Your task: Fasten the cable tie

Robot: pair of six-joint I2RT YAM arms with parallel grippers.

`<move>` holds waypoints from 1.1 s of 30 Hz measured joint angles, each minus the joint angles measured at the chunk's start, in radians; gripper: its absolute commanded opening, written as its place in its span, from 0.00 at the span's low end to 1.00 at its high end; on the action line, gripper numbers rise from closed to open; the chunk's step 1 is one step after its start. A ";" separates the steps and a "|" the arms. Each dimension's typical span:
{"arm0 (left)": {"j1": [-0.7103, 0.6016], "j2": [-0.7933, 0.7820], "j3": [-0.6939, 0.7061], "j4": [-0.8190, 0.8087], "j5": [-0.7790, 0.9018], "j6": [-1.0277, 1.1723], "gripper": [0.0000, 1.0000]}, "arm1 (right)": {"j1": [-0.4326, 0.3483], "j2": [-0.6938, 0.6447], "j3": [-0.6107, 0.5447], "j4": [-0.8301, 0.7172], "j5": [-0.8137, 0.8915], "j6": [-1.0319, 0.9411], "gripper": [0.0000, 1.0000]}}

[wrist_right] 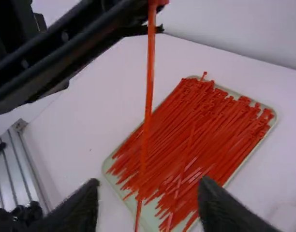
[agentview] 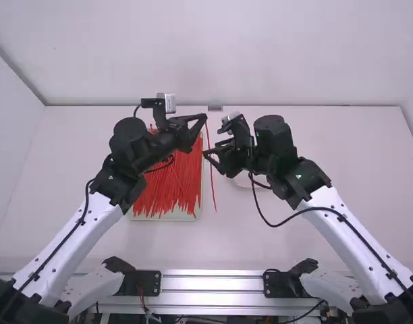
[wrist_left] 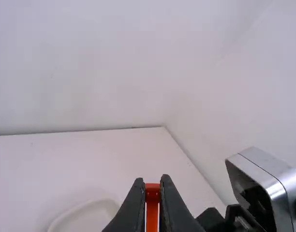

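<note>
My left gripper [agentview: 204,119] is raised over the tray's far right corner and is shut on the head end of one red cable tie [agentview: 210,169]. The tie hangs down straight, its tail well above the table right of the tray. In the left wrist view the fingers [wrist_left: 136,203] pinch the tie's end [wrist_left: 152,198]. My right gripper [agentview: 215,150] is close beside the hanging tie, at its upper half, and is open. In the right wrist view the tie [wrist_right: 149,96] hangs between and beyond the spread fingers [wrist_right: 82,208], untouched by them. The left gripper [wrist_right: 66,48] shows above.
A pale tray [agentview: 193,214] heaped with many red cable ties [agentview: 169,182] lies left of the middle, under the left arm. The heap [wrist_right: 201,135] also shows in the right wrist view. A shallow white dish [wrist_left: 85,215] sits on the table by the right gripper.
</note>
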 measured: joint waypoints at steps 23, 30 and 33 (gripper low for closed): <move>0.000 0.000 0.000 0.025 0.000 -0.034 0.12 | -0.001 0.000 0.000 0.006 -0.024 -0.005 0.00; 0.006 0.000 0.000 0.049 0.008 -0.031 0.59 | -0.013 0.000 0.000 0.003 -0.031 -0.024 0.00; 0.009 0.000 0.000 0.072 0.021 -0.029 0.78 | -0.056 0.000 0.000 0.001 -0.070 -0.041 0.00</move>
